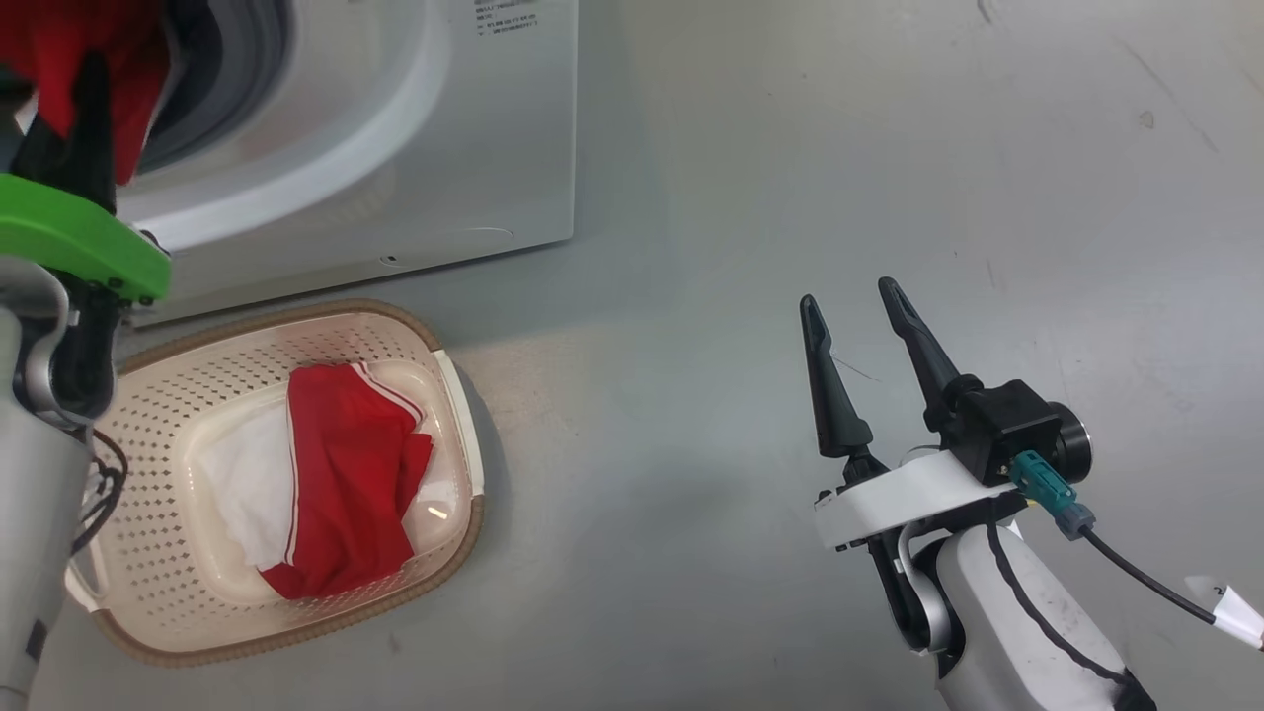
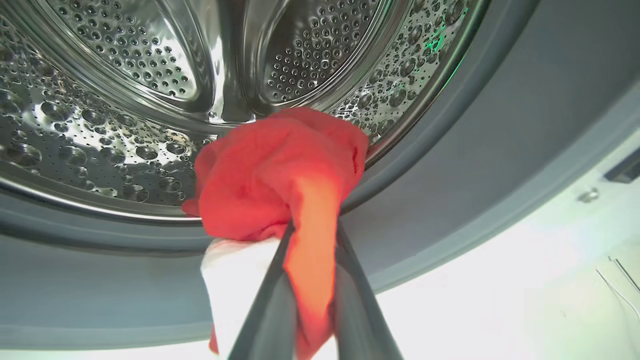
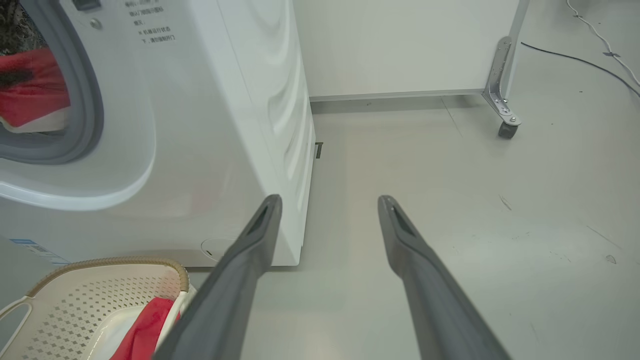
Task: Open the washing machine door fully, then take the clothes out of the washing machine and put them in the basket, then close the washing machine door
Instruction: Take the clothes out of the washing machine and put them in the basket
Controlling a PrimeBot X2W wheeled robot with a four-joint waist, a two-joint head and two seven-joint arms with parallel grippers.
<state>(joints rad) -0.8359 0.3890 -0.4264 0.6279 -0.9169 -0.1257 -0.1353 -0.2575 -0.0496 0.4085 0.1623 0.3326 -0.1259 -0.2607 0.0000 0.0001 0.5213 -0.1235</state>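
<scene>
Grey scuffed floor [image 1: 741, 148], white panel [image 3: 400, 45] on caster [image 3: 506, 129] behind. Washing machine [image 1: 474, 148] at L; basket [image 1: 148, 434] just in front w/ red-white garment [image 1: 346, 474] inside. L gripper [image 2: 314, 227] pinched on red clothes [image 2: 270, 170] at drum [image 2: 125, 65] mouth. R gripper [image 1: 847, 291] spread wide, empty, over bare floor.

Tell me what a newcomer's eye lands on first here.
The bright red garment stands out first, pinched in the left gripper at the mouth of the shiny steel drum. Next comes another red-and-white garment, lying in the cream basket in front of the washing machine. The right gripper hangs open over the grey floor, holding nothing.
</scene>
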